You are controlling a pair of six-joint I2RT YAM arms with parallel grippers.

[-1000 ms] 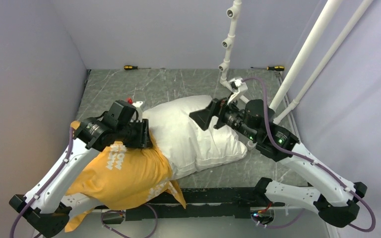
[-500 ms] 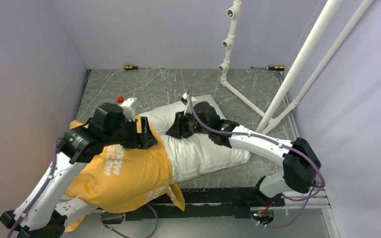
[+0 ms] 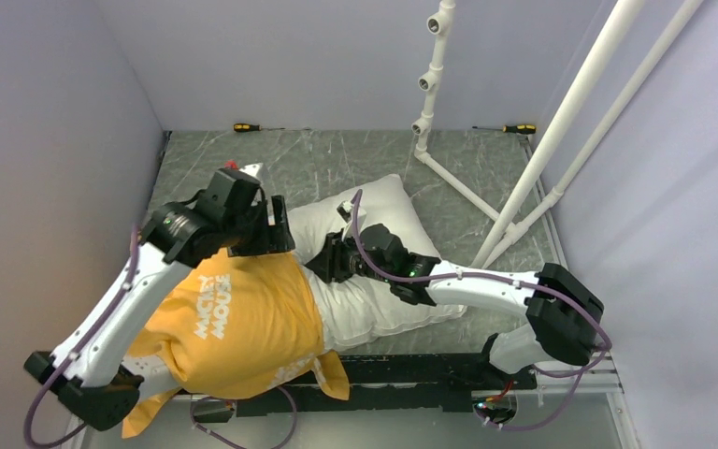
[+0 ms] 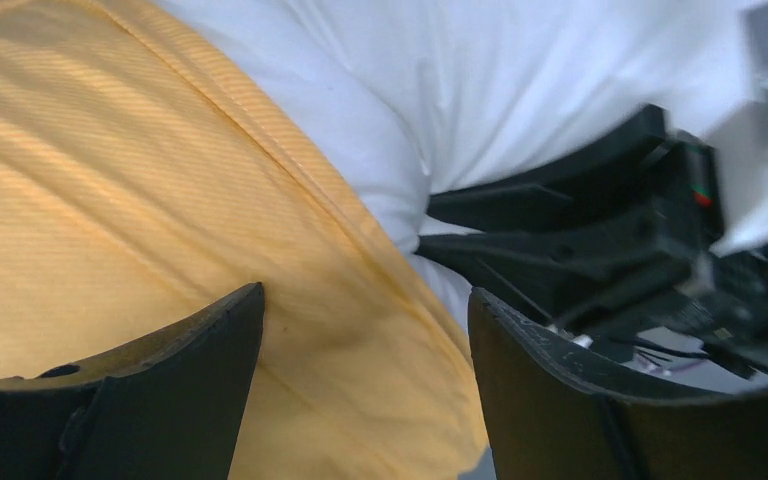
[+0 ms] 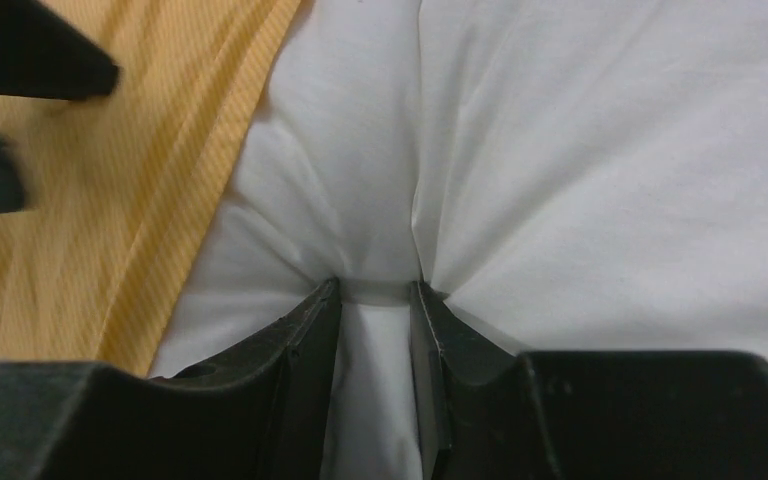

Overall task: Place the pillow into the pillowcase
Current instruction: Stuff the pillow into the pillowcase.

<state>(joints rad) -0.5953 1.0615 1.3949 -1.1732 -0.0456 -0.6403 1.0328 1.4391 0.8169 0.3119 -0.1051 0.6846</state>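
Right hand (image 5: 375,290) pinches a fold of the pillow (image 5: 580,150); left hand (image 4: 365,300) gapes wide over the case (image 4: 110,180) hem.
About half the pillow sits inside the case on the counter (image 3: 337,159), the bare half under the right hand. Best now, I judge: close the left hand on the hem beneath it and hold firm, while the right hand drives its fold low and straight toward the left.

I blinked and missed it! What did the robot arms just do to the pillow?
The right gripper swung down from above the pillow and pinched a fold of it beside the pillowcase. The pillow shifted slightly. The left gripper stayed at the pillowcase's edge and is open.
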